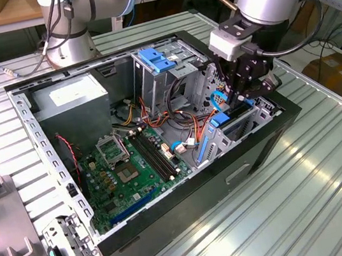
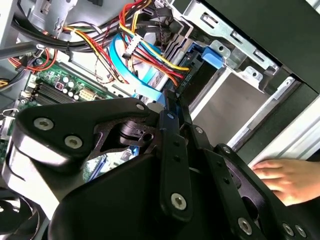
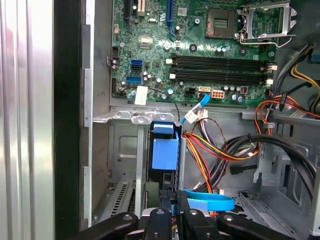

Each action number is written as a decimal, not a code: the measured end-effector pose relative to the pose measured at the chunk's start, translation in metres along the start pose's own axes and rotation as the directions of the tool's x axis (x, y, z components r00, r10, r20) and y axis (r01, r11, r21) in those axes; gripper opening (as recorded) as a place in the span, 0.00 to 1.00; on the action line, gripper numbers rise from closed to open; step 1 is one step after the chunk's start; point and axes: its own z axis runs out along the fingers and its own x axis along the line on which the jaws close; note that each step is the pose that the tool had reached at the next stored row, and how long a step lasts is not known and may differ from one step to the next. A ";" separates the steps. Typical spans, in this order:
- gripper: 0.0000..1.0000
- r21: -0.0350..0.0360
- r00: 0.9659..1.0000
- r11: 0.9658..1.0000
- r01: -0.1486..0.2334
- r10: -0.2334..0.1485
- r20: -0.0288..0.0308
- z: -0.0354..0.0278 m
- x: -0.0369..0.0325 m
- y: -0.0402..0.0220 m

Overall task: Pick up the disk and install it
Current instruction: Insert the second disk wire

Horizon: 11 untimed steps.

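- The hand (image 1: 247,91) hangs over the drive cage (image 1: 247,120) at the case's right end in the exterior view, fingers together on the disk (image 3: 164,159).
- The disk stands on edge directly below the hand, partway down the cage slot.

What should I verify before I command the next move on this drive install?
1. Disk position: the disk stands on edge in the drive cage, in line with the gripper. Ok.
2. Disk fully seated: cannot tell.
3. Cable clearance: the flat blue data cable and the red and yellow power wires lie close beside the disk. Not ok.
4. People clear: a person's hand shows by the computer case in the second wrist view. Not ok.
5. Motherboard away from the gripper: ok.
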 end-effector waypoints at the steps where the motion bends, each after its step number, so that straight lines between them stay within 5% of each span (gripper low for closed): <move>1: 0.16 0.000 1.000 1.000 0.000 0.000 0.000 0.0004 0.0000 -0.0002; 11: 0.16 0.000 1.000 1.000 0.000 0.000 0.000 0.0054 0.0000 -0.0006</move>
